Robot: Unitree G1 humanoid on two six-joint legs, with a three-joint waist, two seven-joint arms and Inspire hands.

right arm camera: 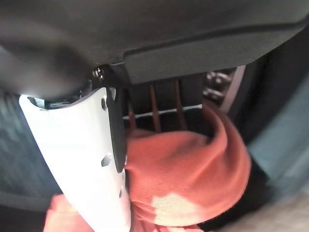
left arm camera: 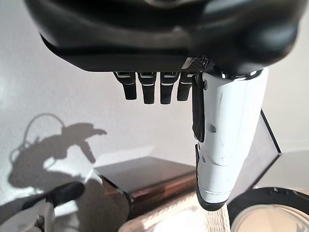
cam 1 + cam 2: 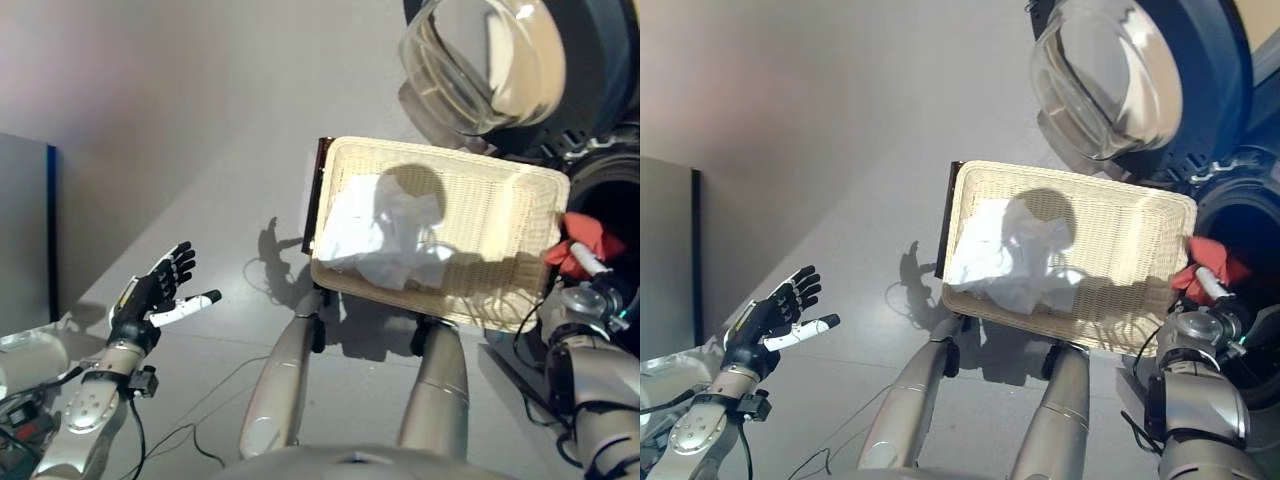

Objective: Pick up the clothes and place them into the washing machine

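Red garment (image 1: 188, 169) — in right hand (image 3: 590, 268).

Bright, hard light from above, floor (image 3: 200, 150) unevenly lit, dimmer at left. Crisp dark shadows: a rounded one falls across the basket (image 3: 500, 200) and white cloth (image 3: 385, 235), another on the floor between left robot hand (image 3: 160, 290) and basket. Strong glare on the washer door glass (image 3: 480, 60). Right wrist view soft: red cloth (image 1: 188, 169) against right robot hand (image 1: 77, 159) blurred, background dim. Left wrist view shows sharp floor shadow past the fingers.
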